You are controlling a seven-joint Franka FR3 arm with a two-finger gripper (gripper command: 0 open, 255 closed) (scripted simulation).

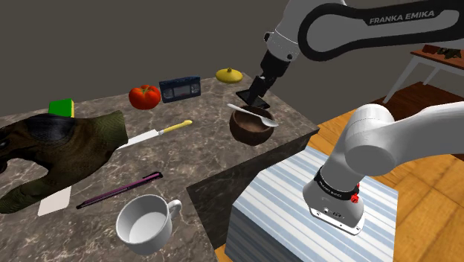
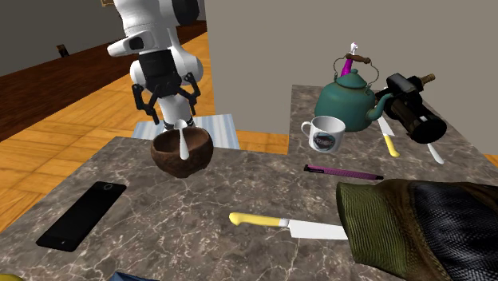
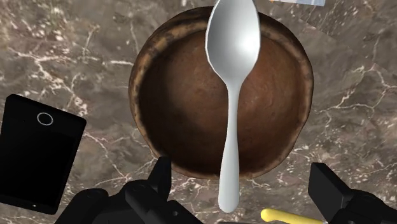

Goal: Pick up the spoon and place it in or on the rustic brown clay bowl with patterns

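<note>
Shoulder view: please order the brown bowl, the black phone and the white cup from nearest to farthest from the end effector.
1. Brown bowl, directly under the end effector.
2. Black phone, just behind the bowl.
3. White cup, at the view's lower left.

Dark marble countertop point(image 1: 216, 149). Shoulder view, back row: green block point(image 1: 62, 107), tomato point(image 1: 144, 96), small black clock-like box point(image 1: 180, 88), yellow squash-like thing point(image 1: 229, 75). Camo glove point(image 1: 52, 152) sprawls at that view's left, with a white card point(image 1: 55, 201) at its lower edge. Yellow-handled knife point(image 1: 155, 135) lies between glove and tomato. Purple pen point(image 1: 119, 190) sits nearer the front, white mug point(image 1: 146, 221) just beside it. Second exterior view: black phone point(image 2: 82, 214) lies flat at lower left, teal kettle point(image 2: 346, 100) at the far end, and a black cylindrical object point(image 2: 411, 108) against its spout.
</note>
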